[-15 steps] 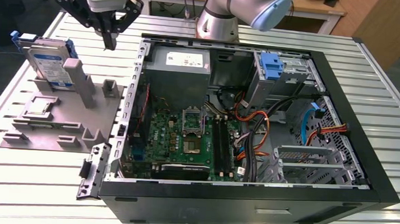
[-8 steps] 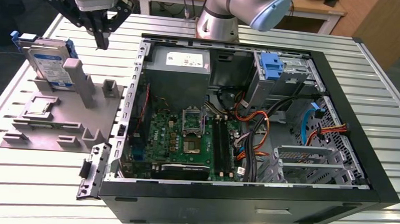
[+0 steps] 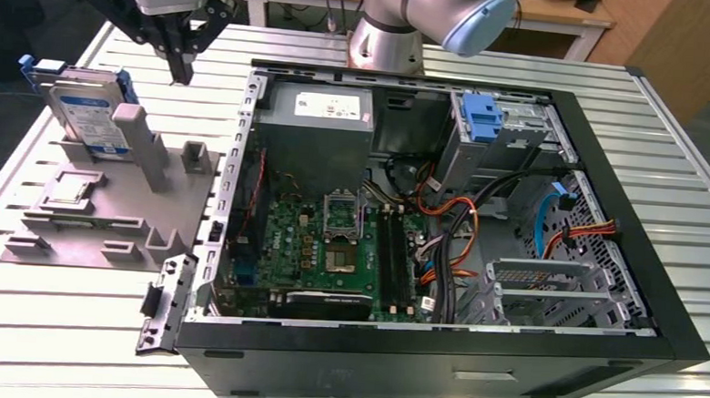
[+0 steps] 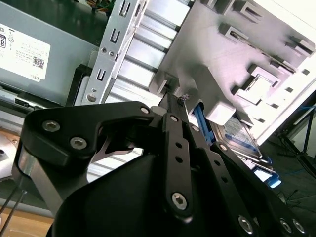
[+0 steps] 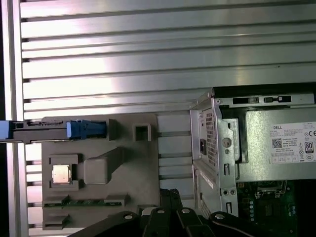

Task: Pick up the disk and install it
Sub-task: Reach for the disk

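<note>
Disk (image 3: 93,112) upright in fixture (image 3: 136,210), fingers (image 3: 180,60) nearby

In the exterior view, a white label (image 3: 331,107) sits on the power supply (image 3: 297,139), upper centre. A blue-and-white label (image 3: 90,112) is on the disk (image 3: 79,82), upper left. Neither is legible there.

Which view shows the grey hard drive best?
The exterior view: the grey metal hard drive in its blue plastic bracket stands upright in the grey holder, label visible. The second wrist view shows part of it; the first wrist view, its edge.
</note>
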`<state>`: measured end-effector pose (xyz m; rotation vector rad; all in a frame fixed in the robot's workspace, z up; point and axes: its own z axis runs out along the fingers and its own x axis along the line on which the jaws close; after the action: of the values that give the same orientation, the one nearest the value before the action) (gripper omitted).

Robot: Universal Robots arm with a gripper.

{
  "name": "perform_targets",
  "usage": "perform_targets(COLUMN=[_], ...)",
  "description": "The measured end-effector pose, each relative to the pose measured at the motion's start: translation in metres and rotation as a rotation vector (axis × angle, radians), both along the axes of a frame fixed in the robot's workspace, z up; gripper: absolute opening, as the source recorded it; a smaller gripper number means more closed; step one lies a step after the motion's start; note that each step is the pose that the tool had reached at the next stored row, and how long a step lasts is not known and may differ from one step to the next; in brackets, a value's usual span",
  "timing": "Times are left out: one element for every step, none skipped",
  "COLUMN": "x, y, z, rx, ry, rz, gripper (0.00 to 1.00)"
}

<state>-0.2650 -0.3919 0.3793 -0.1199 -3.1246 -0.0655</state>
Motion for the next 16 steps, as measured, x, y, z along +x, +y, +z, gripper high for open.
perform_targets(x=[-0.0001,-0.0001,-0.0004,-0.0016,-0.0032,-0.0053,-0.0077,-0.0101,-0.0122,-0.0137,-0.0144,-0.0144,-0.0145,-0.0146,-0.0146,-0.0147], y=[0.0011,0.0018,0.0020,0.0021,0.0023,0.0024,0.0025,0.0025,0.0026,0.0026,0.0026,0.0026,0.0026,0.0026,0.0026,0.0026], z=[0.0000,0.0000,0.0000,0.0000,-0.0001,-0.0001,-0.0002,-0.0003,-0.0004,-0.0004,-0.0004,-0.0005,-0.0004,-0.0004,-0.0004,-0.0004], rx=[0.0000,0.0000,0.0000,0.0000,-0.0001,0.0000,0.0000,0.0000,0.0000,0.0000,0.0001,0.0001,0.0000,0.0000,0.0000,0.0000], ry=[0.0001,0.0001,0.0000,0.0000,0.0001,0.0000,0.0000,0.0000,0.0000,0.0000,-0.0001,-0.0001,0.0001,0.0001,0.0000,0.0000], rz=[0.000,0.000,0.000,0.000,0.000,0.000,0.000,0.000,0.000,0.000,0.000,0.000,0.000,0.000,0.000,0.000], gripper=[0.10,0.10,0.10,0.10,0.10,0.10,0.10,0.10,0.10,0.10,0.10,0.10,0.10,0.10,0.10,0.10])
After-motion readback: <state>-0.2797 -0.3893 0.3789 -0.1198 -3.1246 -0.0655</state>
